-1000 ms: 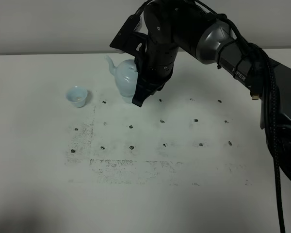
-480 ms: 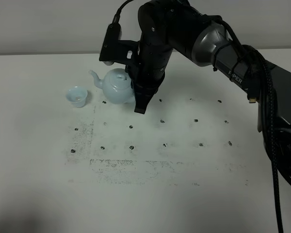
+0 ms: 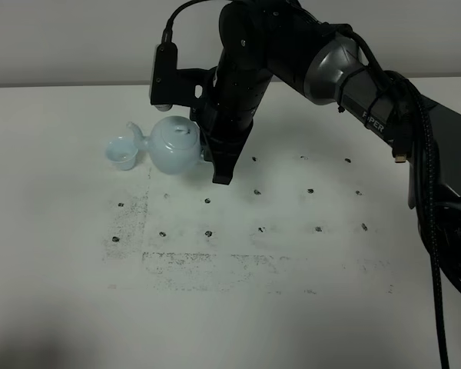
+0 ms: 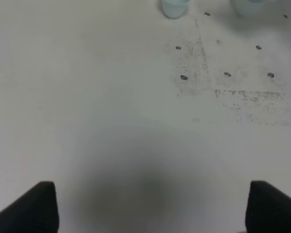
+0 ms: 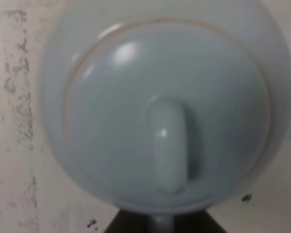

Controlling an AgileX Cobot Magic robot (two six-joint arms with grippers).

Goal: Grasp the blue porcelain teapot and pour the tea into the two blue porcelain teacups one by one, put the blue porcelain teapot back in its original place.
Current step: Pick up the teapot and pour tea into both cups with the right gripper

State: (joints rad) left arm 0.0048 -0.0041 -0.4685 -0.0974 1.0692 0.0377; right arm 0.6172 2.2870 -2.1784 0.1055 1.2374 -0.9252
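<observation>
Blue porcelain teapot point(image 3: 174, 146) by one teacup point(image 3: 121, 152), far edge
We are gripping it with the right gripper point(image 3: 210, 147), not pouring yet; left gripper point(image 4: 150, 208) gaping.

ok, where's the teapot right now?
Exterior high view: the blue porcelain teapot is left of centre, gripped by the right claw, its spout at the rim of the teacup on its left.

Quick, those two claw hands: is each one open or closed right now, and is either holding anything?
Left gripper: open, holding nothing.
Right gripper: closed on the blue porcelain teapot, at its handle.
</observation>
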